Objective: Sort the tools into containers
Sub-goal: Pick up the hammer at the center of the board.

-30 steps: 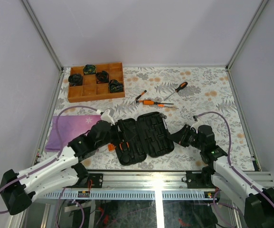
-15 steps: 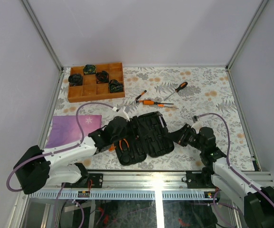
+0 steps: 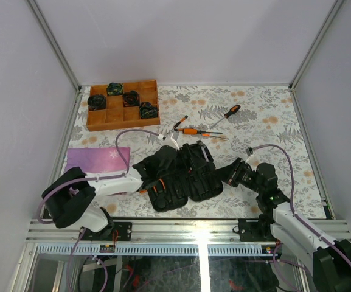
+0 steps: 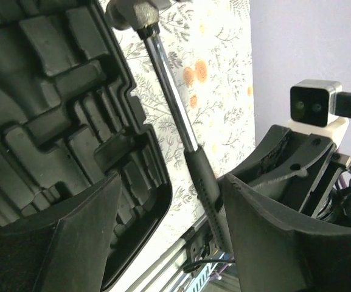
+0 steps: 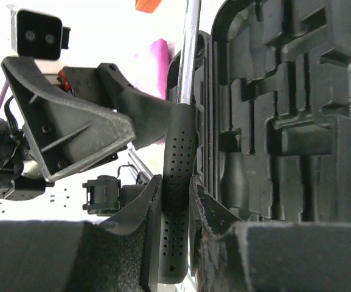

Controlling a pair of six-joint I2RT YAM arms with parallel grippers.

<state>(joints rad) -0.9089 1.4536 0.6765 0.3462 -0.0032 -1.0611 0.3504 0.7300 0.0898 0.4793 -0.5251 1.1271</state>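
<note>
The black tool case (image 3: 187, 176) lies open at the table's near middle, its moulded slots (image 4: 47, 109) showing. Orange-handled pliers (image 3: 157, 185) lie in its left half. My right gripper (image 3: 235, 174) (image 5: 176, 201) is shut on the perforated black handle of the hammer (image 5: 178, 182), just right of the case. In the left wrist view the hammer (image 4: 175, 115) runs along the case's right edge, its steel head (image 4: 135, 12) at the far end. My left gripper (image 3: 176, 162) (image 4: 172, 243) hangs open over the case's right half, holding nothing. Four tools (image 3: 196, 131) lie behind the case.
A brown wooden compartment tray (image 3: 110, 118) holding several dark objects stands at the back left. A purple cloth (image 3: 93, 163) lies at the left under my left arm. The metal frame rail (image 3: 193, 228) runs along the near edge.
My left arm has swung right, carrying its gripper from the case's left edge to over its middle. The right gripper has hardly moved and still grips the hammer.
</note>
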